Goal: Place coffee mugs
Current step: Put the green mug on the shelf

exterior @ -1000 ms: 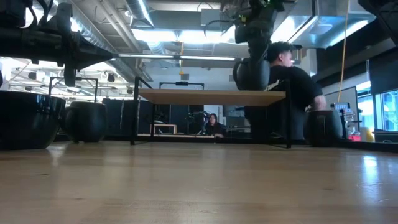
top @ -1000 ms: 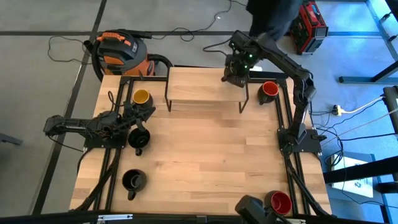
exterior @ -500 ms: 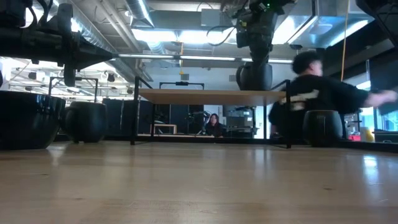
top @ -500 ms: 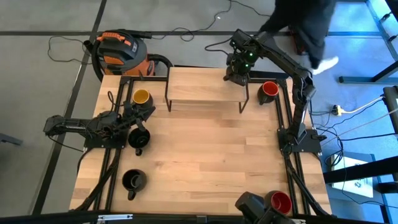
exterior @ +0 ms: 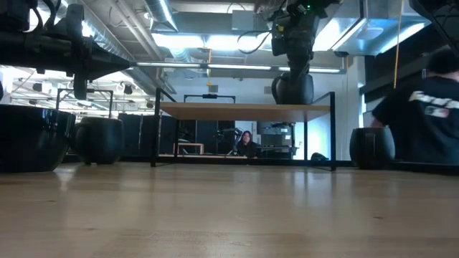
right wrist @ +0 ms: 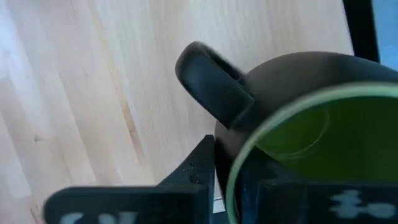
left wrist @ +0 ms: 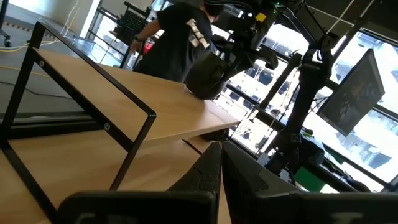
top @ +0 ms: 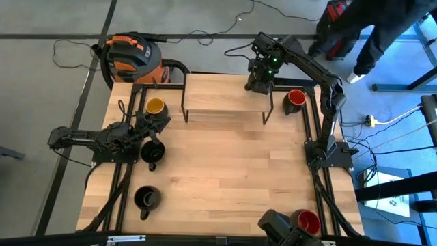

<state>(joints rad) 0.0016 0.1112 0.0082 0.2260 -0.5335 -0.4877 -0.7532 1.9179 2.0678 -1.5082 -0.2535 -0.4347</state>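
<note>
A black coffee mug with a green inside [right wrist: 292, 124] stands upright on the far right corner of the raised wooden shelf [top: 218, 96]. My right gripper [top: 259, 76] points down over it, shut on its wall. The low view shows this mug [exterior: 292, 89] with its bottom on the shelf top [exterior: 215, 111]. A yellow-inside mug [top: 156, 106], two black-inside mugs [top: 151, 152] [top: 147, 198] and two red-inside mugs [top: 295, 99] [top: 307, 222] stand on the table. My left gripper [top: 158, 124] waits shut at the left, between the yellow-inside mug and a black one, holding nothing. My right gripper straddles the mug's wall at the rim [right wrist: 231, 180], beside the handle [right wrist: 211, 81]. One finger [right wrist: 196, 165] is outside and the other inside. The fingers come from above, pointing steeply down. The mug stands upright with its bottom [exterior: 292, 102] on the shelf.
The shelf stands on thin black metal legs [top: 186, 109] at the table's far middle. An orange shop vacuum [top: 133, 55] sits beyond the far left corner. A person [top: 382, 20] walks beyond the far right corner. The table's middle [top: 225, 171] is bare wood.
A person beyond the table's far edge has walked off toward the right. My grippers and the mugs stand where they were.
</note>
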